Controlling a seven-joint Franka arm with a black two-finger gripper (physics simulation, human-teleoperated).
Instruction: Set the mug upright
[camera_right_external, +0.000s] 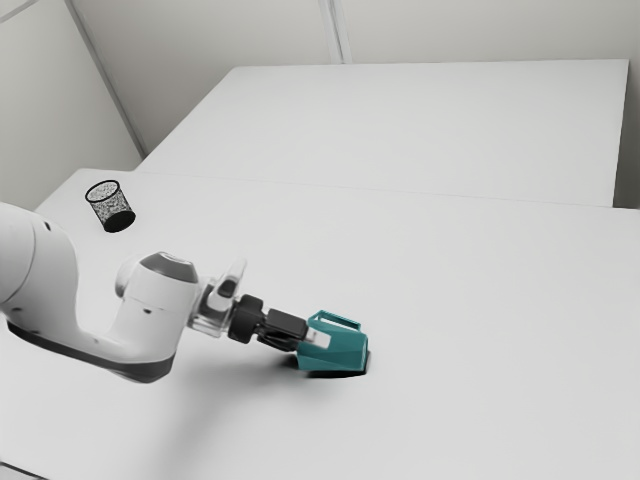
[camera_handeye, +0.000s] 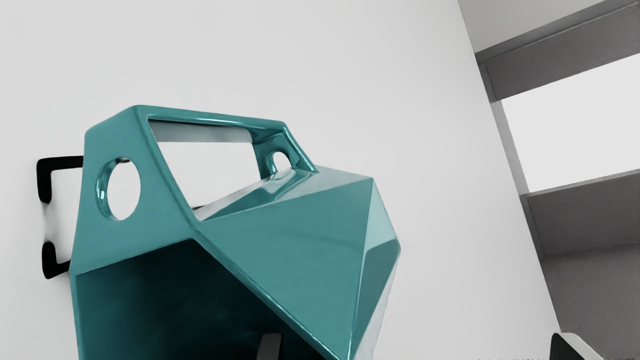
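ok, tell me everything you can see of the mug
The mug is glossy teal, faceted, with an angular handle pierced by round holes. It lies tipped on its side on the table, handle up, hollow mouth toward the gripper. The fingers are open, one against the mouth's dark inside, one beyond the outer wall; contact unclear.

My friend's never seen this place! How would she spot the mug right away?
On the nearer white table, find the black two-finger gripper. At its fingertips lies a teal, many-sided mug. Unlike the round black mesh cup, it has a handle.
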